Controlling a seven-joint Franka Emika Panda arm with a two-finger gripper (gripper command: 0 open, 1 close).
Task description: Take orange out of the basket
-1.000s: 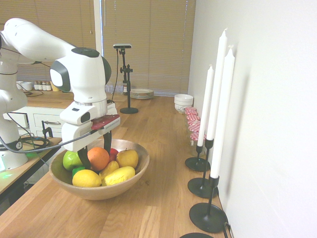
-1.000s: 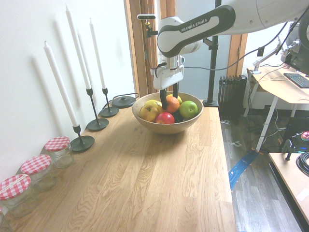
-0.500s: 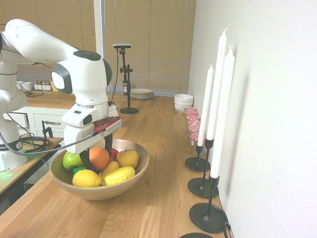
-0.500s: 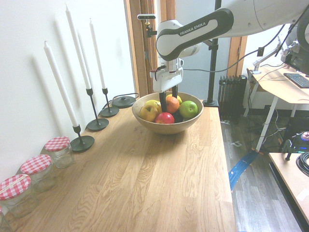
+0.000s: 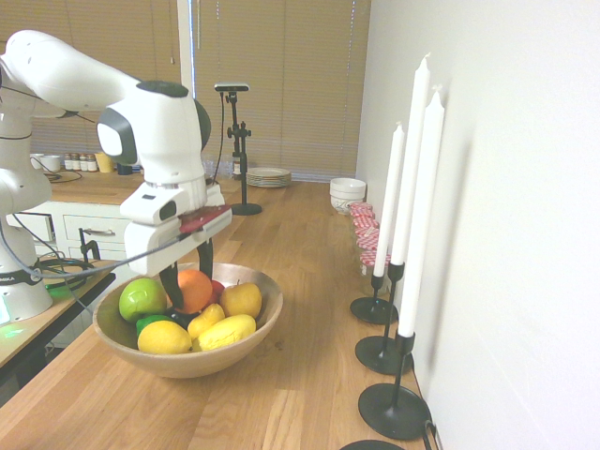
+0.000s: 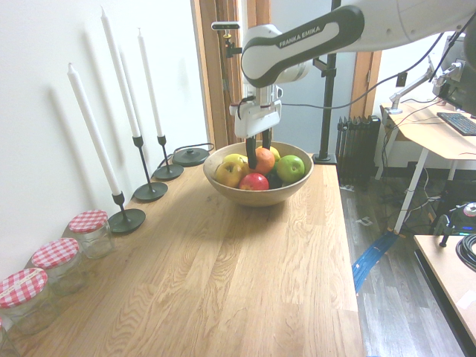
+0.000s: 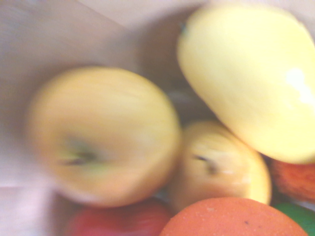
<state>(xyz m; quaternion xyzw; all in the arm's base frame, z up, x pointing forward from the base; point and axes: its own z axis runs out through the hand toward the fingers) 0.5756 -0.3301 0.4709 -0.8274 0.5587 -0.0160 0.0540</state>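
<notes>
The orange (image 5: 194,289) sits on top of the fruit pile in the light wooden basket (image 5: 202,364), raised a little above the other fruit. My gripper (image 5: 190,291) reaches down from above and is shut on the orange, one dark finger on each side. From the opposite side, the orange (image 6: 264,160) shows between the fingers of the gripper (image 6: 259,158) over the basket (image 6: 256,197). The blurred wrist view shows the orange (image 7: 236,219) at its lower edge, with yellow fruit around it.
In the basket lie a green apple (image 5: 142,298), a yellow apple (image 5: 241,299), lemons (image 5: 225,331) and a red apple (image 6: 254,181). Three tall white candles (image 5: 411,202) in black holders line the wall. Red-lidded jars (image 6: 89,230) and stacked plates (image 5: 268,175) stand on the counter.
The fingers have closed on the orange. The arm has barely risen, and the orange still rests on the pile. The other fruit has barely shifted.
</notes>
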